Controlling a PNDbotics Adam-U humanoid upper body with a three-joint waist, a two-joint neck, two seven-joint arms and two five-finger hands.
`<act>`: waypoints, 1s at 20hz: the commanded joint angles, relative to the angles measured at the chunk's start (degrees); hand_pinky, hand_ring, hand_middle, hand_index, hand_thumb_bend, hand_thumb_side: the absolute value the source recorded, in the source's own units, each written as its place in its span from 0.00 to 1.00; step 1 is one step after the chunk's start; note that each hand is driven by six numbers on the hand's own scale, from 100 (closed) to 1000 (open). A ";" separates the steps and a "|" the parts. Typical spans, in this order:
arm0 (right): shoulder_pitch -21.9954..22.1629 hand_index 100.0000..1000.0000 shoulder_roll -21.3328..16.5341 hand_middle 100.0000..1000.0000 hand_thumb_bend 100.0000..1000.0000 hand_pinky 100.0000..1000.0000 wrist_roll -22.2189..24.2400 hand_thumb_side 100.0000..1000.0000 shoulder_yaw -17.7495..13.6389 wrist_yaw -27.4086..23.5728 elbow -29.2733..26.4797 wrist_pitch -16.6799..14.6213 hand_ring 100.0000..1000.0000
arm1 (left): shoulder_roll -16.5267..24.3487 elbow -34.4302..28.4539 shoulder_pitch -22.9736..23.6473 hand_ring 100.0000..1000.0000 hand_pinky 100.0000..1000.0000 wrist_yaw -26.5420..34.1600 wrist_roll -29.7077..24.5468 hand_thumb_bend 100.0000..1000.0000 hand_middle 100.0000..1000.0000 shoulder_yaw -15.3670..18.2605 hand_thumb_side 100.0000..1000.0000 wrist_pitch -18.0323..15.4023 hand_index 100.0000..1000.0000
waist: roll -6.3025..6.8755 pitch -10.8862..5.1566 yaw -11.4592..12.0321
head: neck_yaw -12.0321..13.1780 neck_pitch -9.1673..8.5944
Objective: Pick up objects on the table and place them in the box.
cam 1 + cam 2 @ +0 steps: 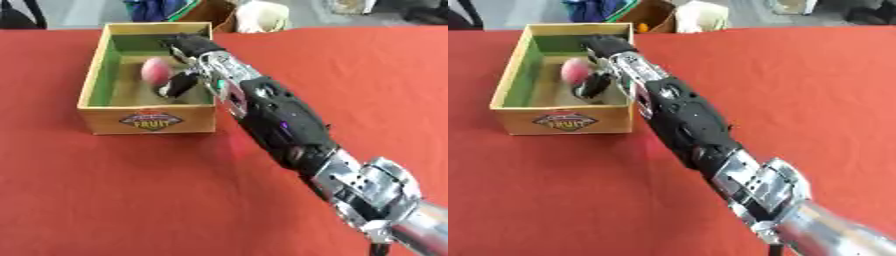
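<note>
Robot's right arm (pixel 280 122): glossy black shell with a small purple light, silver ribbed joints toward the shoulder, black-and-silver right hand (pixel 188 62).

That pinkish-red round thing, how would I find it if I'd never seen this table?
Look for the wooden box with a fruit label at the far left of the red table. Inside it, over the green lining, sits the round pinkish-red object at the right robot hand, which reaches over the box's right wall. It is the only round, pink thing there.

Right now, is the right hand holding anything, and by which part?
The right hand is over the box beside a pinkish round object. Its fingers do not grip the object.
</note>
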 commanded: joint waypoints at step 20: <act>5.44 0.90 -15.23 0.66 0.45 0.57 -9.10 0.47 -6.14 -15.75 -23.54 -9.49 0.69 | 0.73 -1.11 -0.58 0.46 0.51 -0.77 0.64 0.00 0.38 0.68 0.62 -0.24 0.55 | 1.18 -1.47 -3.31 | 4.05 0.62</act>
